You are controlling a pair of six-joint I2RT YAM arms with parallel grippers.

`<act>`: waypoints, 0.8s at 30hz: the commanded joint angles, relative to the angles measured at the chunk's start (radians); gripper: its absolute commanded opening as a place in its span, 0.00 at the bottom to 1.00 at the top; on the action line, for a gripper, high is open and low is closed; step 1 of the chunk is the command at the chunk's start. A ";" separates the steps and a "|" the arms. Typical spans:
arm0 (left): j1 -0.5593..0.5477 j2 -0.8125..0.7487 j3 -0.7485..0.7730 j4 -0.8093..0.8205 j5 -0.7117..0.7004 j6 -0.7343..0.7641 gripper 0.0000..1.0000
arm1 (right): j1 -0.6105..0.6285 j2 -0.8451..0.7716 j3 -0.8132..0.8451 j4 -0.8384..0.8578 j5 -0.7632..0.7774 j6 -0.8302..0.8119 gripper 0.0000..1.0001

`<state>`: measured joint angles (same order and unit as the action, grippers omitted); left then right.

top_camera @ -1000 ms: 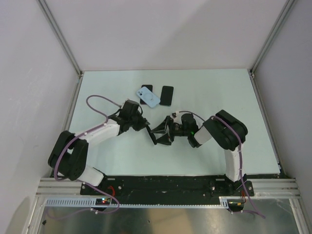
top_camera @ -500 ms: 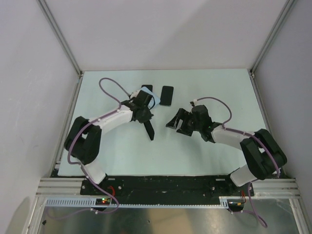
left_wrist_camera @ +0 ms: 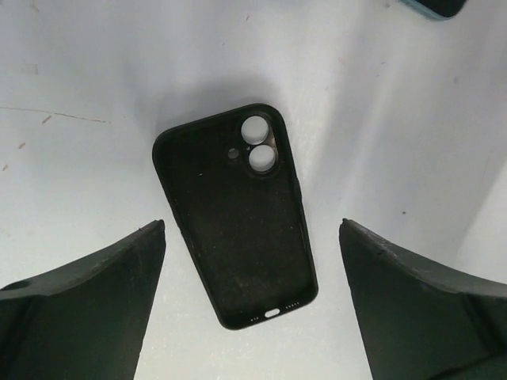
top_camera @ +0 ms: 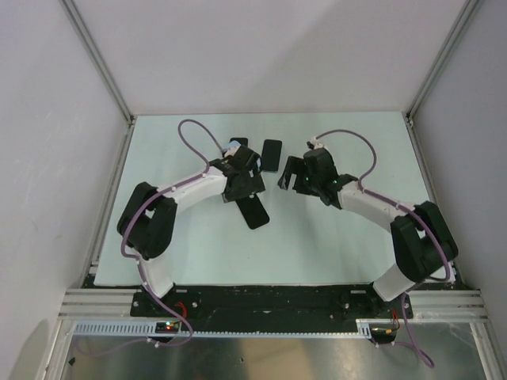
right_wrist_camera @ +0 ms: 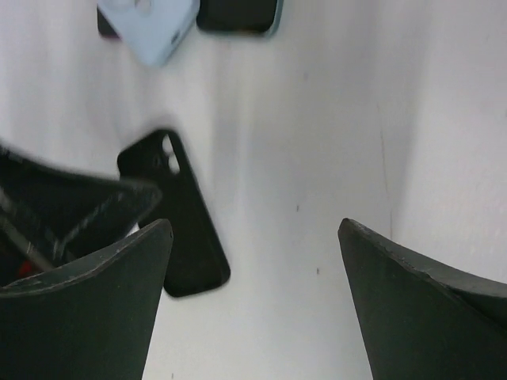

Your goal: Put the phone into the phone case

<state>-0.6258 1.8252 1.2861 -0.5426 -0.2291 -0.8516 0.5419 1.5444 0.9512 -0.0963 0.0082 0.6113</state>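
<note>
Black and matte, the phone case [left_wrist_camera: 238, 214] lies flat on the white table [top_camera: 341, 237], at the middle of the work surface, beneath and just near of the left gripper [left_wrist_camera: 252, 228]. We read its long axis as running far to near, with the near end swung a little to the right. The end bearing the two round camera cut-outs points far, toward the phone [top_camera: 272, 155]. The end with the port slot points near, toward the arm bases.

In the left wrist view the case sits between the two dark fingers [left_wrist_camera: 87, 305] and touches neither. The jaws stand wide and grasp nothing. The right gripper [right_wrist_camera: 255, 229] hovers to the right of the case and apart from it. It too is spread wide, with bare table and part of the case showing between its fingers.

The phone lies far of the case, dark screen up and edged by a teal rim. Its long axis runs near to far, and in the top view it falls between the two grippers. Just left of it lies a tilted light-blue slab [right_wrist_camera: 150, 32]; we cannot tell whether this is a device or a cover.
</note>
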 commanded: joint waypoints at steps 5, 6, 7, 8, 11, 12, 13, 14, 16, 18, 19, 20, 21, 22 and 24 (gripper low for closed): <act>0.114 -0.307 -0.081 0.002 0.006 0.060 0.96 | -0.026 0.316 0.395 -0.110 0.157 -0.090 0.92; 0.131 -0.339 -0.104 0.002 0.012 0.064 0.96 | -0.026 0.362 0.467 -0.140 0.170 -0.095 0.92; 0.148 -0.381 -0.130 0.001 0.022 0.069 0.96 | -0.028 0.419 0.533 -0.167 0.188 -0.105 0.92; 0.161 -0.414 -0.152 0.000 0.030 0.074 0.96 | -0.028 0.470 0.622 -0.209 0.204 -0.114 0.92; 0.197 -0.524 -0.219 0.000 0.055 0.093 0.96 | -0.029 0.632 0.839 -0.318 0.244 -0.126 0.93; 0.206 -0.555 -0.236 0.000 0.065 0.099 0.96 | -0.029 0.670 0.909 -0.346 0.251 -0.129 0.93; 0.215 -0.589 -0.253 0.000 0.073 0.103 0.96 | -0.027 0.713 0.959 -0.364 0.259 -0.131 0.94; 0.223 -0.613 -0.266 0.001 0.081 0.109 0.96 | -0.027 0.746 1.022 -0.392 0.270 -0.134 0.94; 0.235 -0.657 -0.289 0.000 0.099 0.121 0.96 | -0.025 0.823 1.141 -0.453 0.285 -0.140 0.95; 0.245 -0.696 -0.306 -0.001 0.117 0.127 0.96 | -0.022 0.890 1.257 -0.510 0.293 -0.152 0.95; 0.250 -0.708 -0.314 -0.001 0.125 0.129 0.96 | -0.020 0.921 1.303 -0.533 0.298 -0.158 0.96; 0.254 -0.721 -0.318 -0.001 0.134 0.130 0.96 | -0.017 0.941 1.336 -0.554 0.302 -0.167 0.96; 0.257 -0.728 -0.322 -0.001 0.140 0.131 0.96 | -0.015 0.961 1.365 -0.569 0.305 -0.174 0.97; 0.260 -0.735 -0.323 -0.001 0.148 0.133 0.96 | -0.012 0.974 1.382 -0.578 0.307 -0.184 0.97; 0.263 -0.744 -0.324 -0.001 0.158 0.135 0.96 | -0.008 0.994 1.407 -0.591 0.310 -0.200 0.98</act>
<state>-0.3759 1.1206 0.9642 -0.5503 -0.1173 -0.7513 0.5194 2.5027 2.2700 -0.5896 0.2741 0.4603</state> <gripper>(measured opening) 0.963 0.974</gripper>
